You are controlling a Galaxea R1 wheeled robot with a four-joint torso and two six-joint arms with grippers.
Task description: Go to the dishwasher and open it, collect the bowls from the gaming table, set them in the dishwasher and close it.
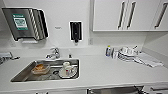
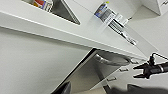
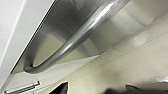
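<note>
The dishwasher (image 1: 113,90) shows as a stainless-steel front just under the counter edge, right of the sink. Its panel (image 2: 100,73) and its bar handle (image 2: 111,60) sit beneath the white worktop. My right gripper (image 2: 137,72) hangs in front of that panel, a little to the side of the handle, open and empty. Close to its camera, the curved steel handle (image 3: 82,37) runs across the brushed door. My left gripper (image 2: 97,90) is open, low in front of the white cabinet face. The bowls and the gaming table are out of view.
A steel sink (image 1: 23,75) holds a plate, a white cup and an orange-tinted container. The white counter (image 1: 105,70) carries a small bottle (image 1: 108,50), stacked plates (image 1: 126,53) and a cloth (image 1: 148,60). Wall cabinets (image 1: 127,15) hang above. Drawer handles (image 2: 111,78) sit beside the dishwasher.
</note>
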